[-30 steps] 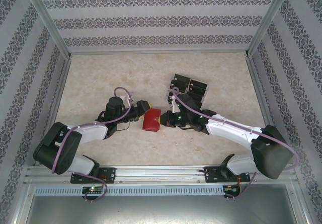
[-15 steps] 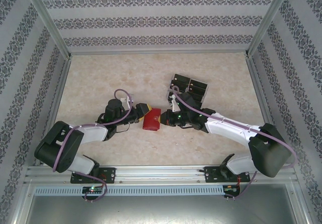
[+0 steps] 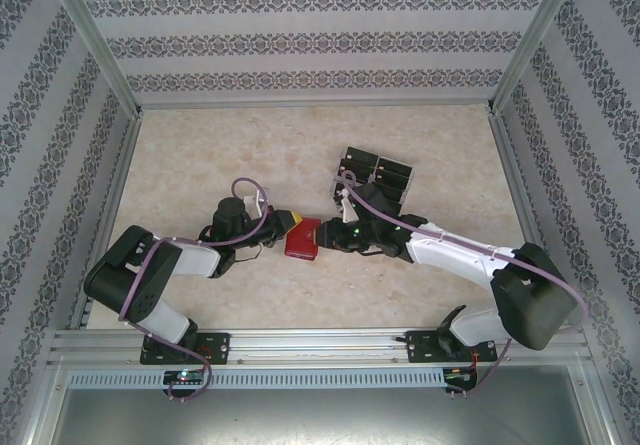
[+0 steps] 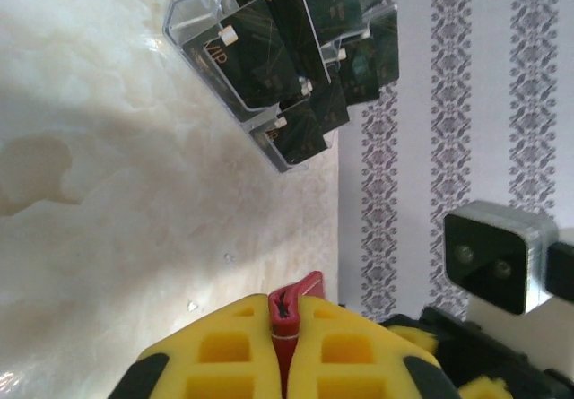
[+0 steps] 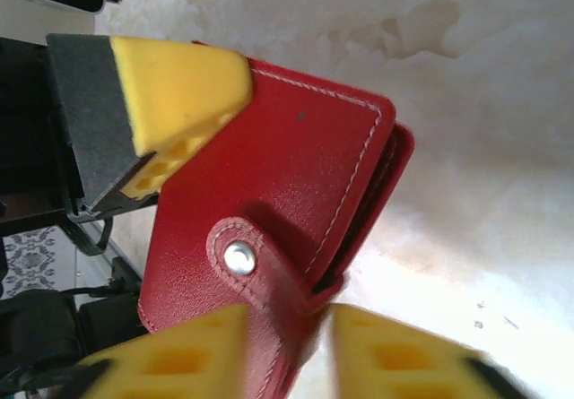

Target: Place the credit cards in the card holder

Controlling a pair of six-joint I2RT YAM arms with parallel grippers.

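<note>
Pinching a thin red edge of the card holder (image 4: 290, 300), the left gripper (image 4: 285, 350) has both yellow fingers (image 4: 224, 350) pressed tight on the leather, with no gap showing.

Opposite it, the right gripper (image 5: 287, 354) has a finger on either side of the snap tab (image 5: 260, 278), but is opening, letting go of the tab. Above those fingers the card holder (image 5: 300, 166) is folded shut, with white stitching along its edge and a metal stud on the tab. One left-gripper finger (image 5: 179, 94) bites its far corner.

From above, the two grippers meet nose to nose at the card holder (image 3: 302, 239), the left gripper (image 3: 286, 227) on its left and the right gripper (image 3: 322, 235) on its right. The card holder is lifted off the table (image 3: 200, 165), which is pale and marbled.

Beyond the right gripper, away from the arm bases, sits a clear tray (image 3: 344, 153). The credit cards (image 3: 385, 175), dark, stand in its slots. From the left wrist, the tray (image 4: 179, 18) and cards (image 4: 273, 49) lie ahead of the fingertips, well apart from them.
</note>
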